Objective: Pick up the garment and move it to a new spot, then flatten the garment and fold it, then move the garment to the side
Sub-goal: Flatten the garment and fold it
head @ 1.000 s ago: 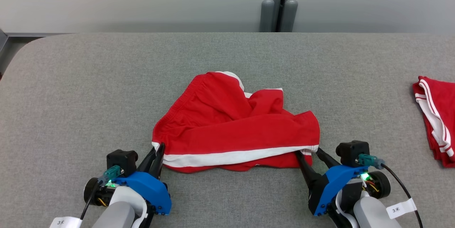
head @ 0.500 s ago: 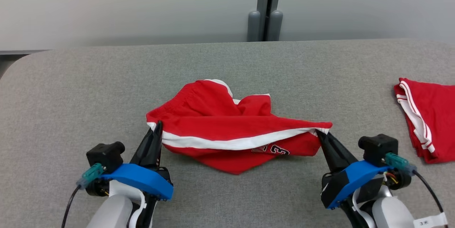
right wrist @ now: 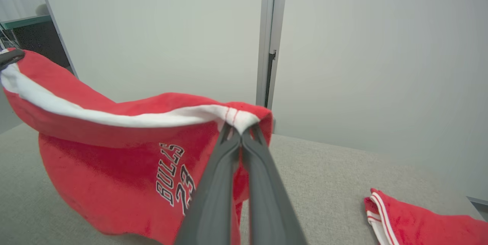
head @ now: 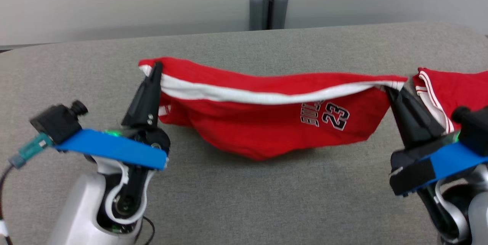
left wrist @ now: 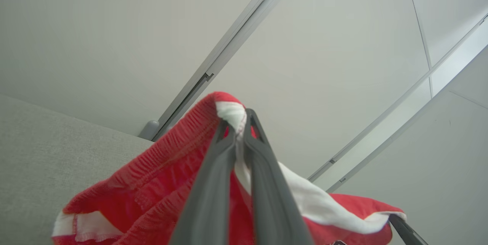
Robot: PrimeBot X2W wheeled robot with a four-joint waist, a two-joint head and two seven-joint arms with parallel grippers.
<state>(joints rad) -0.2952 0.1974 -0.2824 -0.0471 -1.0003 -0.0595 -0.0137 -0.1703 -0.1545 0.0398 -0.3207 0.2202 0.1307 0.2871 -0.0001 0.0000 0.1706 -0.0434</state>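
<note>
red shorts held up between both claws

the red shorts [head: 267, 130] are stretched out in the air across the middle of the head view, over the grey table [head: 228, 199]. the left gripper [head: 155, 68] is clenched on the corner at the 10 o'clock end of the cloth. in its wrist view the two dark fingers are pressed together on the white stripe [head: 236, 96] beside the gathered waistband. the right gripper [head: 389, 91] is clamped on the opposite corner, at 3 o'clock of the cloth, its fingertips closed on the white edge.

the top edge sags a little between the two grips, with the stripe running along it from one claw to the other. the rest of the cloth hangs below in a shallow belly towards 6 o'clock. a print [head: 326, 115] reading "bulls 23" sits on the right half, sideways in the head view. the lowest fold casts a shadow on the table; whether it touches the surface cannot be told.

a second red garment [head: 442, 88] with white stripes lies on the table at 3 o'clock, just beyond the right claw. a grey post [head: 268, 4] stands behind the table at 12 o'clock.
</note>
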